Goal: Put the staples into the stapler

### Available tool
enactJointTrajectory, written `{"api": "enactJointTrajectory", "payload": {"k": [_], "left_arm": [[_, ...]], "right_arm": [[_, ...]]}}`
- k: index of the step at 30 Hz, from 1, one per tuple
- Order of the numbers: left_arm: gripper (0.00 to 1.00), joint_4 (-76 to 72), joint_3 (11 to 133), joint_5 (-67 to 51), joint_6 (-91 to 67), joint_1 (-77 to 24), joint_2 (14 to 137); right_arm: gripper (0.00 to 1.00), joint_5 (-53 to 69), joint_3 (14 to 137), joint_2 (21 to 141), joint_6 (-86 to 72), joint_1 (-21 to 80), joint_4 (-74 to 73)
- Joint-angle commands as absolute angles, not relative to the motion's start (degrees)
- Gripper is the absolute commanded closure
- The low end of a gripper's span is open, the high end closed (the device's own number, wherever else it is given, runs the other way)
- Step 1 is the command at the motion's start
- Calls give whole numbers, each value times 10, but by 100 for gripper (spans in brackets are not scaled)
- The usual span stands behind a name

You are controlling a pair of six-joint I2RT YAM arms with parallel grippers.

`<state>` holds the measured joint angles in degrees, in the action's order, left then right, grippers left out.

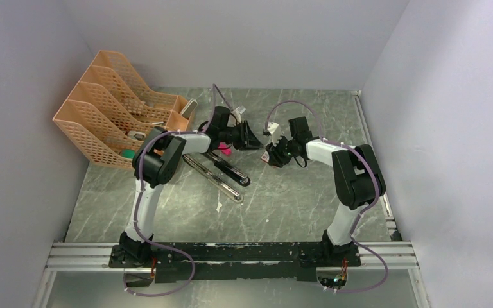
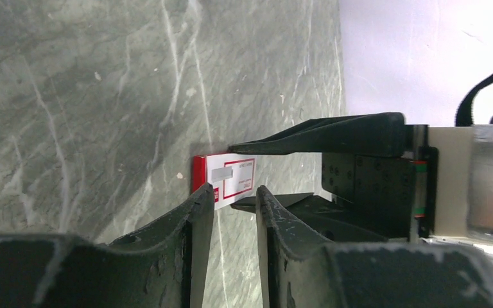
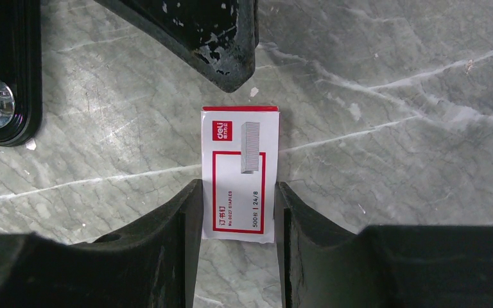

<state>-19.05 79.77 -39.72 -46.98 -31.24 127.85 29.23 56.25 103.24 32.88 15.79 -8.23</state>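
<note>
Gripping a white-and-red staple box by its long sides, the right claw stands near the middle of the grey marbled table. Its two fingers are closed on the box's near half, while the red-edged end sticks out toward 12 o'clock in the right wrist view. No loose staples show, only the strip printed on the lid. The left claw faces that red end from the opposite side. Its jaws are a narrow gap apart with nothing seen between them, and its tips are just beside the box; the pictures do not settle whether they touch it. In the top view the two claws meet nose to nose, the left at 9 o'clock of the right. The black stapler lies hinged open on the table at about 8 o'clock from the claws. Its two long halves are splayed, and its silver rail is bare on the nearer half. A small pink piece lies by the stapler's far end, under the left arm. Orange mesh file racks stand at the table's 10 o'clock corner.
</note>
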Motion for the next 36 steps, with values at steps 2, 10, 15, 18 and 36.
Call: {"api": "enactJointTrajectory", "payload": {"k": [2, 10, 15, 18, 36], "left_arm": [[62, -212, 803, -408, -474, -320, 1298], [61, -207, 805, -405, -471, -325, 1307], [63, -196, 816, -402, -471, -330, 1320], [63, -196, 817, -401, -472, -334, 1325], [67, -184, 829, -402, -448, -360, 1325]], "right_arm": [[79, 303, 571, 1050, 337, 153, -100], [78, 307, 571, 1053, 338, 153, -101], [78, 309, 586, 1053, 337, 154, -102], [78, 310, 588, 1054, 336, 154, -103], [77, 311, 592, 1062, 337, 154, -109]]}}
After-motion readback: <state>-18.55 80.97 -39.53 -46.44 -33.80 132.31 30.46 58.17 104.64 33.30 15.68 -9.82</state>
